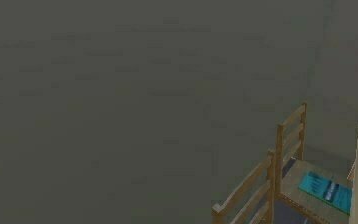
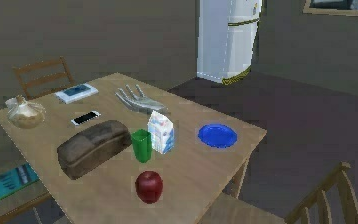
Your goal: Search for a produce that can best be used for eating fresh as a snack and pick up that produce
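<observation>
One round glossy red apple (image 2: pixel 149 185) on flat wooden table (image 2: pixel 192 160); gripper state untellable.

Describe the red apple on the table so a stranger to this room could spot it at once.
Find the large light wooden table near the tall white fridge. At its near edge, in front of the green plastic cup and beside the dark brown bread loaf, sits the round red apple. Nothing else on the table is red.
</observation>
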